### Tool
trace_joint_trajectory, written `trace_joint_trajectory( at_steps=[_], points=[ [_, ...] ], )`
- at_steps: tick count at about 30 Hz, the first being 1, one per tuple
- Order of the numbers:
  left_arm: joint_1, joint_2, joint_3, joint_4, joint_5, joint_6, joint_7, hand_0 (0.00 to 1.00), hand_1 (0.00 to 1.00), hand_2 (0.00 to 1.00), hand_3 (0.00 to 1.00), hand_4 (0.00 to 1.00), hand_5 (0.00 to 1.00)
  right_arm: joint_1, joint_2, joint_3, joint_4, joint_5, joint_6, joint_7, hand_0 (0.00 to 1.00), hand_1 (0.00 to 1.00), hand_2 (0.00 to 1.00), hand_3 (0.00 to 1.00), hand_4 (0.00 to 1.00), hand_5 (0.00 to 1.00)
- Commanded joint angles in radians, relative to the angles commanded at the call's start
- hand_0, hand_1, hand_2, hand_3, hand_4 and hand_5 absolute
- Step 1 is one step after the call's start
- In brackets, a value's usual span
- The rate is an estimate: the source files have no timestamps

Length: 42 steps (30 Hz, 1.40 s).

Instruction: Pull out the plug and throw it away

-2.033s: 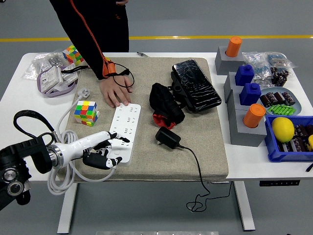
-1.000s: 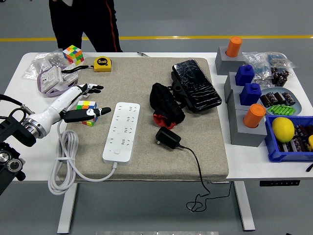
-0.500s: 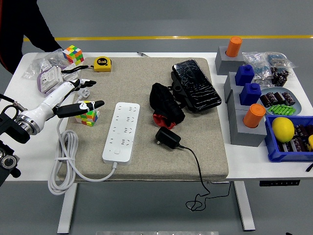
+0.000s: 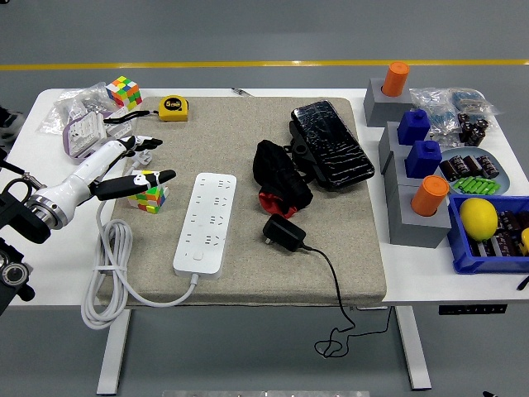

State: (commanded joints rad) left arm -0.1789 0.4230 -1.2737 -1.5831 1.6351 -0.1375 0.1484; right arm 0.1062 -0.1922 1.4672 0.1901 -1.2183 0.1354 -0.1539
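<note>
The plug (image 4: 283,232) is a chunky black adapter block lying on its side on the grey mat (image 4: 256,273), near the middle and a little toward the near edge. Its metal prongs point left, toward the power strip, but it sits clear of it, well apart from any socket. A thin black cord (image 4: 332,281) runs from its right end across the mat, drops over the near edge and hangs in loose loops below the table (image 4: 33,248).

The power strip (image 4: 206,223) is white and long, lying lengthwise from far to near on the left part of the mat, with rows of sockets on top and none of them filled. Its thick white cable (image 4: 107,273) leaves the near end and lies coiled on the table at the left.

The left hand (image 4: 122,168), white with black fingertips, is held above the left edge of the mat, to the left of the power strip. Its fingers are spread apart and hold nothing; the thumb reaches over a colourful puzzle cube (image 4: 146,190) that sits just below it.

A crumpled black cloth with a bit of red (image 4: 279,175) lies just beyond the plug, and a black pouch (image 4: 331,145) lies farther right of that
</note>
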Motion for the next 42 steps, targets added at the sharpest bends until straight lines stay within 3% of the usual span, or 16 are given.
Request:
trace_joint_trajectory(
  at_steps=[38,42],
  points=[
    [0.014,-0.010,-0.035,-0.026,0.019,-0.011,0.006,0.869,0.906,0.884,0.861,0.998,0.766,0.002,-0.008,0.013,-0.003,-0.008,-0.003,-0.002,0.634,0.676,0.684,0.597,0.997,0.471],
    [0.006,0.005,-0.025,-0.033,0.014,-0.007,-0.002,0.869,0.905,0.883,0.861,0.998,0.767,0.001,-0.007,-0.021,0.004,0.016,0.004,-0.002,0.634,0.676,0.684,0.597,0.997,0.471]
  ],
)
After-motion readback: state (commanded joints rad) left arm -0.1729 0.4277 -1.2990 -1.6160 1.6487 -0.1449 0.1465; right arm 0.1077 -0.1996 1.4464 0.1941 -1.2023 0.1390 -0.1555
